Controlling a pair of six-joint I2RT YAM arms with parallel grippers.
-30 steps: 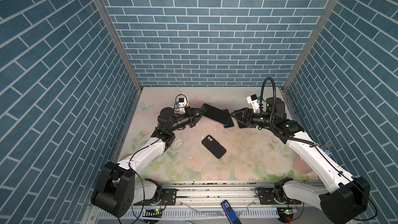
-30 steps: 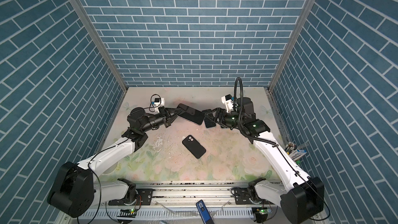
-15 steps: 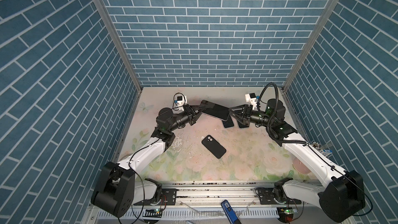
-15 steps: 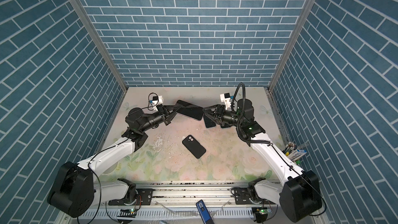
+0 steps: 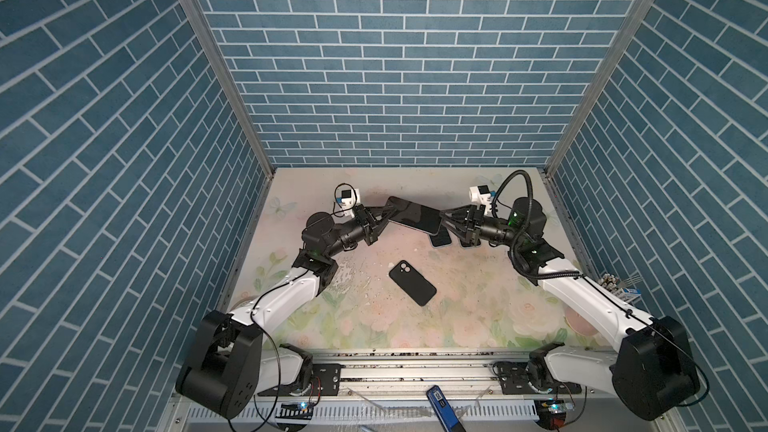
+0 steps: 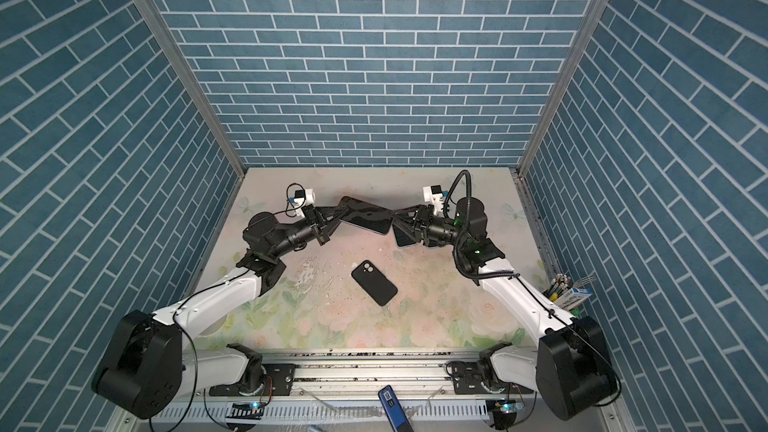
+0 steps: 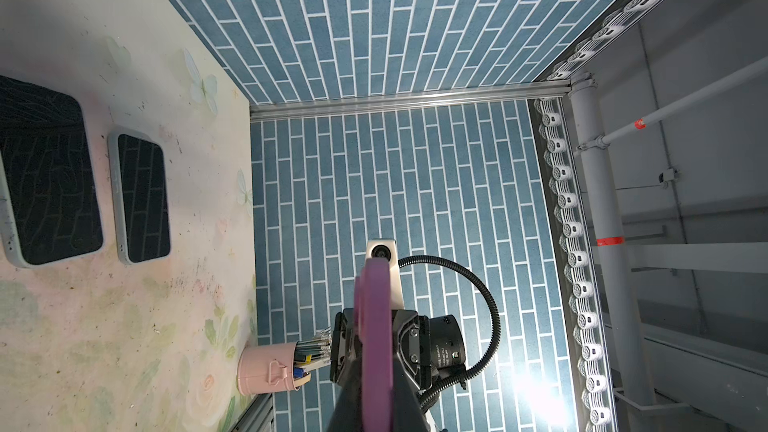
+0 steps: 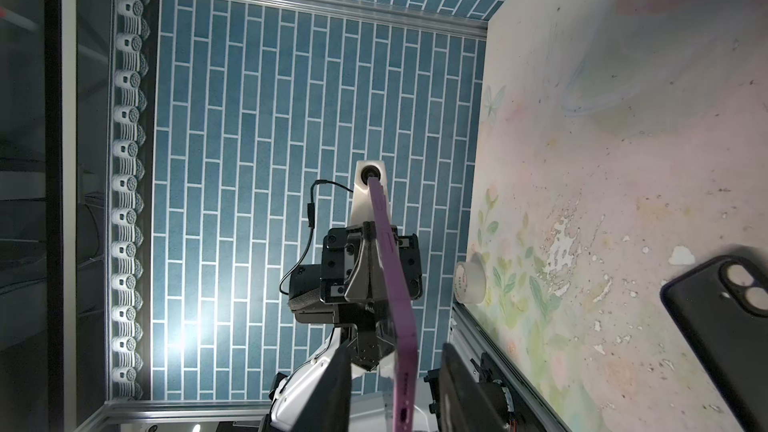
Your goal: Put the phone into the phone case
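A purple phone hangs in the air over the back of the table, dark screen up. My left gripper is shut on its left end. My right gripper straddles the phone's right end. In the right wrist view the phone passes edge-on between my right fingers, with a gap on each side. The left wrist view shows the phone's purple edge clamped. The black phone case lies mid-table with its back and camera cut-out up, clear of both grippers.
Two other dark-screened devices lie on the table under the right gripper. A pink cup of pens stands at the right edge, and a tape roll at the left edge. A blue object lies on the front rail.
My right gripper has moved left to the phone's free end and its jaws have narrowed around it. The left gripper has kept hold and raised the phone a little.
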